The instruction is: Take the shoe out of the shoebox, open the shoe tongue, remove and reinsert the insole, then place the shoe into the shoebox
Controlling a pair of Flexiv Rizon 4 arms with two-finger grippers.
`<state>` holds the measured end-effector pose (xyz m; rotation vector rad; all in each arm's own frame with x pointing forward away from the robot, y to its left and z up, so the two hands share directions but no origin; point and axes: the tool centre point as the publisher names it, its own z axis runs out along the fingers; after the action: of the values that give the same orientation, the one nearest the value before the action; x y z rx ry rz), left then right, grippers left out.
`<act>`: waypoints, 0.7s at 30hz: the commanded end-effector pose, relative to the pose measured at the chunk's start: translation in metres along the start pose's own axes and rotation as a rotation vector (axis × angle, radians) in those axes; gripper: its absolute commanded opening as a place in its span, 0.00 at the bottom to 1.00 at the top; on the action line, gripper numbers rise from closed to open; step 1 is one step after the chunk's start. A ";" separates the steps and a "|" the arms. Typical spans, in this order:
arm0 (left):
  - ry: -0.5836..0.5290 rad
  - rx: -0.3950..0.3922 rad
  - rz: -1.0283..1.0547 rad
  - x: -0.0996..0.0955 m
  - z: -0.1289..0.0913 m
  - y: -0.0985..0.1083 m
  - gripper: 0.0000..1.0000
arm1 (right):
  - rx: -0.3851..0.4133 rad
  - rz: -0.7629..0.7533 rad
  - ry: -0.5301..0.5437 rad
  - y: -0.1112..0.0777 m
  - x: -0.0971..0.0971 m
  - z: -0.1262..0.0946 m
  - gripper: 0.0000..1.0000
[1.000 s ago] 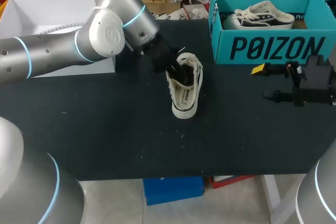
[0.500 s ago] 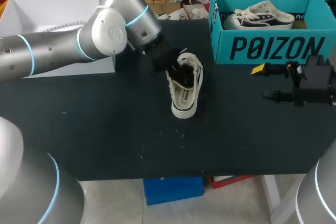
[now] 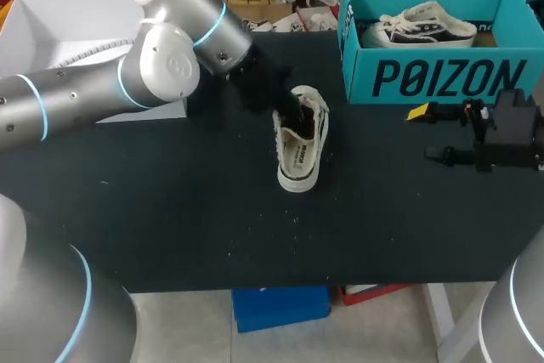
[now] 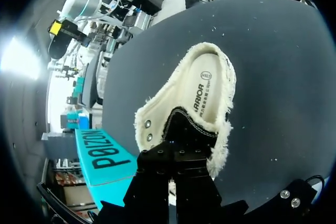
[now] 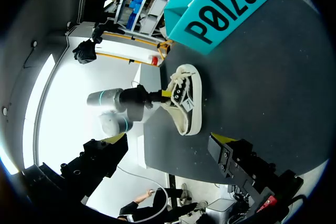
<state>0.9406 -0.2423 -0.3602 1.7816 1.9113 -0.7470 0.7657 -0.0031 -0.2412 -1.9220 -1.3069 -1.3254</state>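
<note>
A cream low-top shoe [image 3: 299,155] with frayed edges lies on the black table [image 3: 170,210], its heel towards the front edge. My left gripper [image 3: 285,110] is at the shoe's laced end, shut on the black tongue [image 4: 184,127], which is lifted off the opening. The cream insole [image 4: 207,93] shows inside the shoe. In the left wrist view the closed black fingers [image 4: 157,174] hide their own tips. The teal shoebox [image 3: 442,78] stands at the far right with a second shoe [image 3: 421,27] in it. My right gripper [image 3: 427,133] hangs open in front of the box, apart from the shoe.
A white open box [image 3: 76,23] stands at the far left behind my left arm. The right wrist view shows the shoe [image 5: 186,106] ahead of the right gripper [image 5: 168,148], with bare table between them and the shoebox [image 5: 226,9] further off.
My left gripper has drawn back towards the far left with the tongue, and the shoe's opening now shows more. The right arm has not moved.
</note>
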 end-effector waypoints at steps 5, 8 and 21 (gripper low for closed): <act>0.040 0.017 0.029 -0.006 0.028 0.008 0.00 | 0.000 0.001 -0.002 0.000 0.001 0.000 1.00; 0.057 0.013 0.052 -0.009 0.034 0.009 0.00 | 0.000 0.001 -0.002 0.000 0.001 0.000 1.00; 0.061 0.029 0.100 -0.008 0.051 -0.001 0.00 | 0.000 0.001 -0.002 0.000 0.001 0.000 1.00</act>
<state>0.9364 -0.2797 -0.3903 1.9203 1.8441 -0.6936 0.7657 -0.0032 -0.2412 -1.9220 -1.3069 -1.3254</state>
